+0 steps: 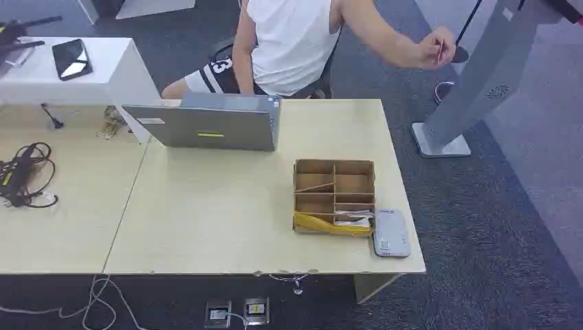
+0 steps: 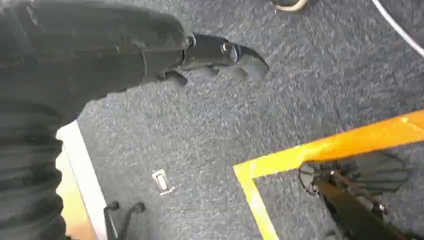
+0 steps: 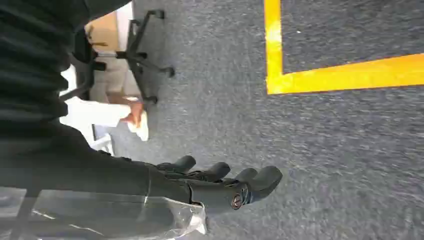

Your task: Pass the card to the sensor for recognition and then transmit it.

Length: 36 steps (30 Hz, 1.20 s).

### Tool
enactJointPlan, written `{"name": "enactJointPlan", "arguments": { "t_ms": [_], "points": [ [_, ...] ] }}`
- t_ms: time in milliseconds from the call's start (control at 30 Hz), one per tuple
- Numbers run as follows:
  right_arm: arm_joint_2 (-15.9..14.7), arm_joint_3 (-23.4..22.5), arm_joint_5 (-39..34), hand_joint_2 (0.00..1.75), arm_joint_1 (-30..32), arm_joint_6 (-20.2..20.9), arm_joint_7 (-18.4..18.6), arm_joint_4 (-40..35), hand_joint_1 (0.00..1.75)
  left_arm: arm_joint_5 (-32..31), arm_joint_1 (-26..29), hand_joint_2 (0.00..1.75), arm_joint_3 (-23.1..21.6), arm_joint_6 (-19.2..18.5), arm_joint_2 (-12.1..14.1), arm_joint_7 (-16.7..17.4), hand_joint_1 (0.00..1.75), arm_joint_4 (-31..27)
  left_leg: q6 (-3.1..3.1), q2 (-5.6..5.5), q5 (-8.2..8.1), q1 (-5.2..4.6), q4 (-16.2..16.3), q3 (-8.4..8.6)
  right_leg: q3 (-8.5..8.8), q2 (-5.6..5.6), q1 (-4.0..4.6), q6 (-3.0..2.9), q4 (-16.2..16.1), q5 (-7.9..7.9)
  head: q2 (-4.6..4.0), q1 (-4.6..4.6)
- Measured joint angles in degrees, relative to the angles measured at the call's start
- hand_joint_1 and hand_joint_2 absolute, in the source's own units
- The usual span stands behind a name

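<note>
box [image 1: 335,196] beside sensor [image 1: 391,232] — laptop [image 1: 210,125] behind

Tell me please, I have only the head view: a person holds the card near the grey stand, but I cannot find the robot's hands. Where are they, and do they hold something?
Observer: The left hand hangs over the grey carpet and holds nothing.
Operator: And the right one?
Observer: The right hand hangs over the same carpet, its fingers apart, with nothing in them.
Operator: Is anything marked on the floor there?
Observer: A yellow tape line makes a corner on the carpet beyond the right hand.
</note>
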Motion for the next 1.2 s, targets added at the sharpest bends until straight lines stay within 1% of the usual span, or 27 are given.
{"name": "enactJointPlan", "arguments": {
  "t_ms": [100, 200, 267, 333, 400, 467, 600, 700, 733, 800, 900, 933, 967, 1000, 1067, 1100, 1133, 1167, 1200],
  "points": [
    [-0.02, -0.02, -1.08, 1.75, -0.42, -1.33, -2.0, 0.0, 0.0, -0.09, -0.09, 1.75, -0.89, 0.0, -0.67, 0.0, 0.0, 0.26, 0.0, 0.0, 0.0, -0.02, 0.0, 0.0, 0.0, 0.0, -0.02, 0.0, 0.0, 0.0, 0.0, 0.02],
    [-0.44, -0.98, -5.36, 1.75, -1.23, -2.38, -4.72, 0.0, 0.0, -0.7, -0.1, 1.75, -1.44, 0.0, -2.54, 0.0, 0.0, 0.52, 0.01, 0.0, 0.0, -0.06, 0.0, 0.01, 0.0, 0.0, -0.05, 0.01, -0.01, 0.01, 0.0, 0.0],
    [-0.88, -2.47, -10.92, 1.75, -1.97, -3.43, -7.68, 0.0, 0.0, -0.83, -0.1, 1.75, -2.19, 0.0, -3.96, 0.11, 0.0, 0.68, 0.01, 0.0, 0.01, -0.1, 0.0, 0.01, 0.0, 0.01, -0.09, 0.02, -0.01, 0.02, 0.0, 0.02],
    [-2.07, -4.6, -19.68, 1.75, -2.82, -5.43, -11.17, 0.0, 0.0, -0.66, -0.1, 1.75, -2.64, -0.02, -4.98, 0.19, 0.0, 0.72, 0.02, 0.01, 0.01, -0.13, 0.01, 0.01, 0.0, 0.01, -0.12, 0.03, -0.02, 0.03, 0.0, 0.0],
    [-3.22, -5.88, -27.4, 1.75, -3.53, -6.91, -13.29, 0.0, 0.0, -0.26, -0.11, 1.75, -2.69, -0.02, -5.44, 0.24, 0.0, 0.76, 0.02, 0.01, 0.01, -0.14, 0.02, 0.03, -0.01, 0.01, -0.13, 0.04, -0.02, 0.03, 0.0, 0.04],
    [-5.06, -7.03, -37.67, 1.75, -4.2, -7.21, -15.07, 0.0, 0.0, 0.53, -0.11, 1.75, -2.71, -0.02, -5.84, 0.3, 0.0, 0.87, 0.02, 0.01, 0.01, -0.14, 0.02, 0.03, -0.01, 0.01, -0.13, 0.04, -0.02, 0.03, 0.0, 0.02],
    [-8.35, -8.9, -55.73, 1.75, -5.01, -4.89, -17.44, -0.02, 0.0, 1.03, -0.12, 1.75, -3.5, -0.02, -6.73, 0.66, 0.0, 1.09, 0.03, 0.01, 0.0, -0.14, 0.02, 0.03, -0.01, 0.01, -0.12, 0.04, -0.02, 0.03, 0.0, -0.02],
    [-11.72, -10.23, -66.37, 1.75, -5.8, -2.62, -19.37, -0.07, 0.0, 1.03, -0.1, 1.75, -4.07, -0.02, -7.26, 0.87, 0.0, 1.2, 0.03, 0.0, 0.0, -0.15, 0.02, 0.0, -0.01, 0.0, -0.14, 0.05, -0.02, 0.03, 0.0, 0.04],
    [-13.26, -10.55, -69.88, 1.75, -6.37, -1.85, -20.04, -0.22, 0.0, 1.01, -0.1, 1.75, -4.17, -0.02, -7.49, 0.92, 0.0, 1.22, 0.03, 0.01, 0.0, -0.19, 0.02, -0.01, -0.02, 0.01, -0.2, 0.07, -0.02, 0.05, 0.0, 0.0],
    [-16.44, -11.41, -73.82, 1.75, -8.11, -0.54, -21.18, -0.68, 0.0, 0.98, -0.13, 1.75, -4.55, -0.02, -7.69, 1.09, 0.0, 1.27, 0.09, 0.02, 0.04, -0.28, 0.02, 0.0, -0.02, 0.02, -0.29, 0.13, -0.02, 0.09, 0.0, -0.02],
    [-20.25, -11.72, -74.75, 1.75, -11.13, -0.09, -22.58, -1.44, 0.0, 0.94, -0.14, 1.75, -5.26, -0.02, -8.13, 1.36, 0.0, 1.38, 0.14, 0.05, 0.07, -0.27, 0.02, -0.05, -0.01, 0.06, -0.28, 0.22, -0.01, 0.15, 0.0, 0.02],
    [-21.03, -11.72, -74.62, 1.75, -12.06, -0.13, -22.75, -1.64, 0.0, 0.92, -0.17, 1.75, -5.4, -0.02, -8.31, 1.42, 0.0, 1.4, 0.16, 0.05, 0.09, -0.34, 0.02, -0.03, -0.02, 0.05, -0.37, 0.23, -0.02, 0.16, 0.0, 0.0],
    [-21.73, -11.72, -74.38, 1.75, -13.12, -0.31, -22.4, -2.08, 0.0, 0.9, -0.21, 1.75, -5.51, -0.02, -8.39, 1.49, 0.0, 1.42, 0.2, 0.05, 0.11, -0.34, 0.03, -0.01, -0.03, 0.04, -0.37, 0.28, -0.02, 0.19, 0.0, -0.04],
    [-22.36, -11.72, -74.44, 1.75, -14.02, -0.65, -20.51, -3.13, 0.0, 0.9, -0.27, 1.75, -5.57, -0.02, -8.5, 1.49, 0.0, 1.44, 0.21, 0.0, 0.12, -0.34, 0.03, -0.01, -0.02, 0.01, -0.36, 0.28, -0.02, 0.2, 0.0, 0.0],
    [-22.64, -11.12, -76.2, 1.75, -15.34, -2.43, -14.82, -7.88, 0.0, 1.05, -0.4, 1.75, -5.84, -0.02, -8.66, 1.51, 0.0, 1.46, 0.29, -0.2, 0.17, -0.36, 0.06, -0.01, 0.02, -0.18, -0.38, 0.28, -0.03, 0.19, 0.0, -0.02],
    [-22.56, -10.09, -78.13, 1.75, -15.41, -4.71, -11.02, -12.02, 0.0, 1.33, -0.47, 1.75, -6.14, -0.02, -8.7, 1.57, 0.0, 1.46, 0.34, -0.38, 0.21, -0.38, 0.06, -0.01, 0.05, -0.34, -0.39, 0.29, -0.04, 0.18, 0.0, -0.02],
    [-22.58, -8.91, -80.09, 1.75, -15.17, -7.31, -8.34, -15.38, 0.0, 1.47, -0.48, 1.75, -6.45, -0.02, -8.72, 1.68, 0.0, 1.46, 0.35, -0.5, 0.22, -0.4, 0.07, -0.04, 0.06, -0.47, -0.41, 0.3, -0.04, 0.17, 0.0, 0.0],
    [-22.86, -6.47, -83.44, 1.75, -14.58, -12.1, -5.08, -20.52, 0.0, 1.75, -0.45, 1.75, -6.71, -0.02, -8.74, 1.83, 0.0, 1.46, 0.37, -0.61, 0.23, -0.45, 0.08, -0.07, 0.04, -0.55, -0.46, 0.31, -0.04, 0.17, 0.0, 0.0],
    [-23.37, -3.9, -86.39, 1.75, -13.78, -15.56, -3.6, -24.51, 0.0, 2.03, -0.44, 1.75, -6.86, -0.02, -8.76, 1.95, 0.0, 1.51, 0.39, -0.58, 0.24, -0.51, 0.08, -0.12, 0.01, -0.53, -0.52, 0.31, -0.04, 0.17, 0.0, -0.02]
  ]
}}
